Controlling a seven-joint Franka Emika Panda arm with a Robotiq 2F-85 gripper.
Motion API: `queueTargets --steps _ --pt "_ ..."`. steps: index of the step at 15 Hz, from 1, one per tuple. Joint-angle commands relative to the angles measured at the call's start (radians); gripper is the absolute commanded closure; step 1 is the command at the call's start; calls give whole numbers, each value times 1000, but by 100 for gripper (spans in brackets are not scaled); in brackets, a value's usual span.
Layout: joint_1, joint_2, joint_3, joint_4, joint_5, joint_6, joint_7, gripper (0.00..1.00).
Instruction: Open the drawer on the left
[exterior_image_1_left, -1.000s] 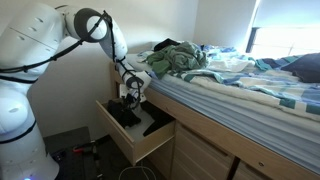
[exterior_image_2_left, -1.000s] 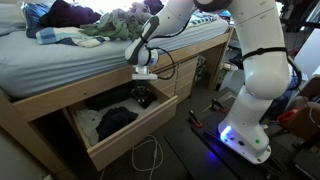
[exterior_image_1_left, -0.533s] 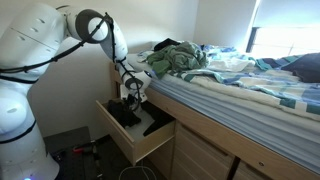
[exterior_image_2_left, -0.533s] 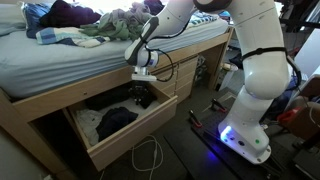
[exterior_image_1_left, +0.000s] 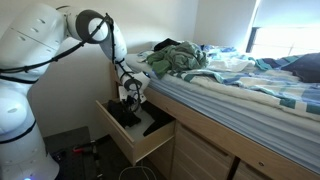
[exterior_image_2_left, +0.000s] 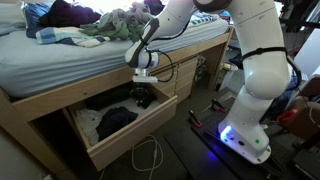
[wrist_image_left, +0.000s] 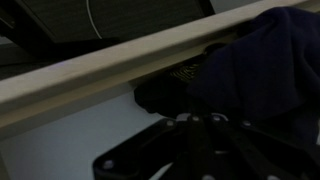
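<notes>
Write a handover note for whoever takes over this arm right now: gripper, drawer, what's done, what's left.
Gripper: down inside the drawer, close above the dark clothes. It is shut.
Drawer: pulled well out, with the clothes lying inside.
Done: the drawer is partly open.
Left: opening the drawer the rest of the way, then lifting the gripper clear, taking care not to snag the clothes.
</notes>
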Motion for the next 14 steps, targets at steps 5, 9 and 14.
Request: queueTargets --steps 5,9,14 --pt "-18 -39 27 -141 -32 156 -102 100" --pt "-16 4 22 -100 -38 135 -82 99" --pt "-4 1 26 -111 -53 192 -110 100"
